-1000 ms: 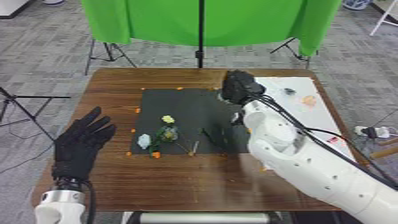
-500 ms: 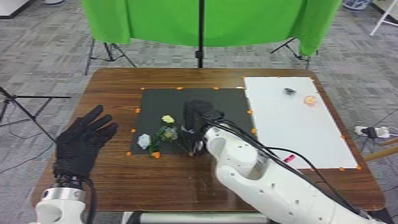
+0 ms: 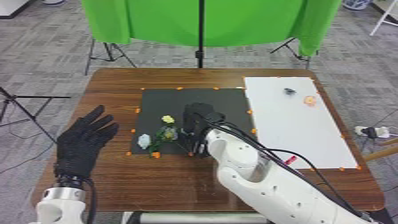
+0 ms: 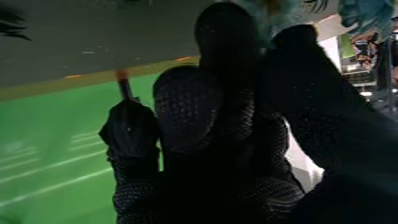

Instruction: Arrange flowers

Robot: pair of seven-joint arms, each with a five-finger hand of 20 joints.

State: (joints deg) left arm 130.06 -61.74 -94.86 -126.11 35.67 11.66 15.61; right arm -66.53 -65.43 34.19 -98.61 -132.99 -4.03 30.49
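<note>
In the head view my left hand (image 3: 82, 145) is held over the table's left side with its fingers straight. My right hand (image 3: 197, 117) is low over the dark mat (image 3: 169, 100), just right of the flowers. A yellow flower (image 3: 168, 119), a pale green bloom (image 3: 169, 133) and a whitish flower (image 3: 144, 142) lie close together, with green stems among them. In the right wrist view my right hand (image 4: 187, 112) has relaxed fingers, the thumb standing apart at their side. Blue petals (image 4: 362, 14) show past it, and a dark leafy piece (image 4: 11, 22) is farther off.
Right of the mat lies a white sheet (image 3: 284, 125), held down by orange tabs. On it are a dark bloom (image 3: 290, 91) and a peach-coloured flower (image 3: 310, 100). Brown wooden table (image 3: 151, 185) surrounds both.
My right hand has come from the mat's far right corner toward me and leftward, beside the flowers, uncovering the white sheet. The left hand has barely shifted.
</note>
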